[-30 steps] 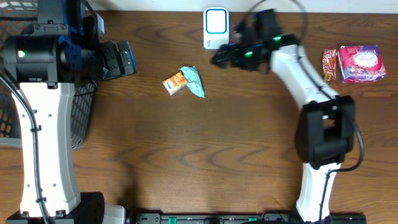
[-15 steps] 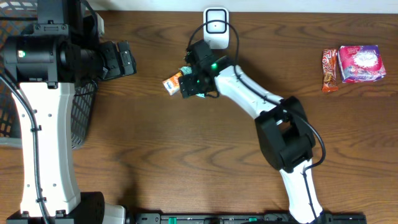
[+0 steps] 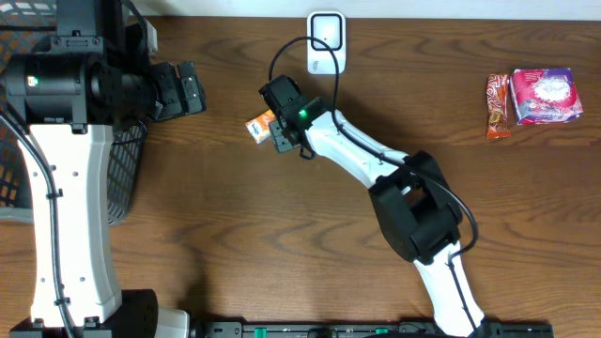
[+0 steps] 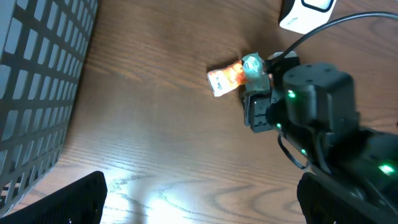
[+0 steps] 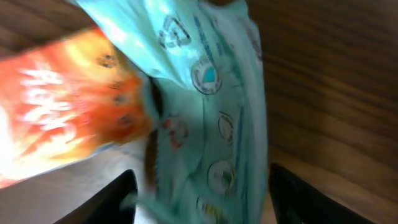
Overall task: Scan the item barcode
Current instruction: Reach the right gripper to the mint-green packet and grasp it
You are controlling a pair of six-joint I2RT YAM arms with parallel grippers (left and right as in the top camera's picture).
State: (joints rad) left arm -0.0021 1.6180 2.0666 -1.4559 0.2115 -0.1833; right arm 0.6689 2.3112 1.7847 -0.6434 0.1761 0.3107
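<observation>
While the grey plastic basket [image 3: 122,178] sits far left with the left gripper [image 3: 194,87] spread wide beside it, a small orange foil packet [image 3: 263,125] lies mid-table, touching a crinkled teal plastic sachet [image 5: 211,124]. The right gripper [image 5: 202,186] straddles that sachet; whether it pinches cannot be told. A white rectangular scanner [image 3: 326,42] stands near, behind.

Grey plastic basket [image 3: 127,178] left; pink packets [image 3: 542,96] right

Even, bright light keeps the overhead view sharp, white glare washes a patch of the table [image 4: 155,196] in the left wrist view, and the right wrist's close-up teal packet [image 5: 211,106] is blurred.
</observation>
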